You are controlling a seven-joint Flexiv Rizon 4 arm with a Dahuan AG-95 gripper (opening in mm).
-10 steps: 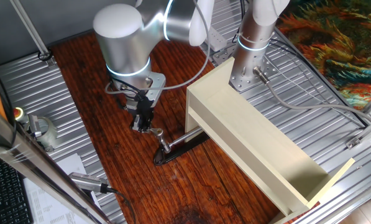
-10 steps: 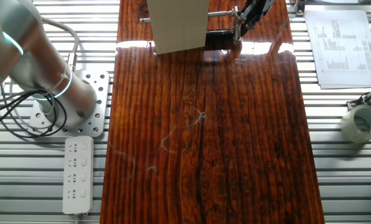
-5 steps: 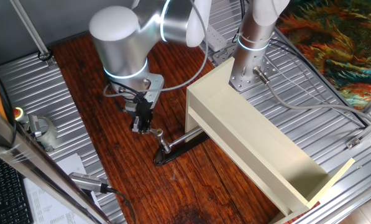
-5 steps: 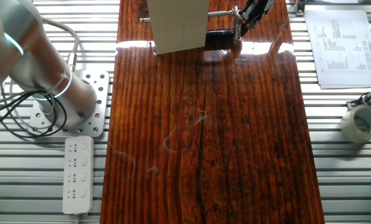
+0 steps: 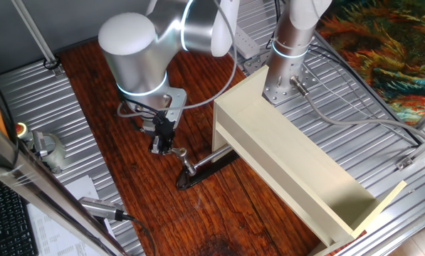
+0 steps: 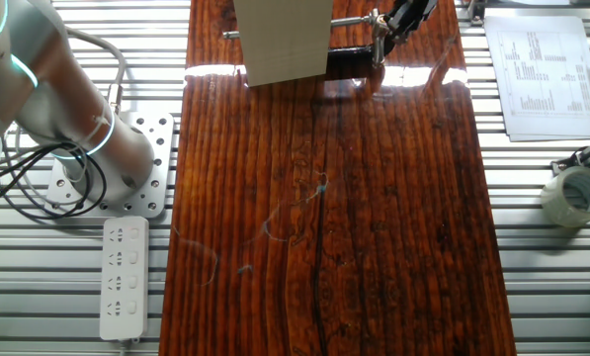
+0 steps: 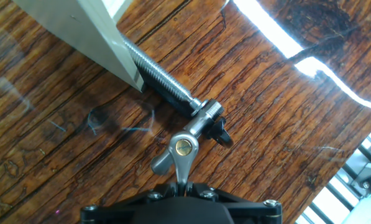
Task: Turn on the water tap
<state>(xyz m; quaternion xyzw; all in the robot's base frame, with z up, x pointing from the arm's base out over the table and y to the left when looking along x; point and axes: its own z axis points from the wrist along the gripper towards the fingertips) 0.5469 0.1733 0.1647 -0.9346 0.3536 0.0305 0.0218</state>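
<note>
Hand view | jaws grip unclear, at water tap (image 7: 184, 149) lever | beige box (image 5: 297, 167) just beside | tape roll (image 6: 575, 195) well apart

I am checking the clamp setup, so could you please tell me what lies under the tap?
Under the tap lies a dark base on the wooden table. The threaded rod runs under the beige box, which hides its far end.
</note>
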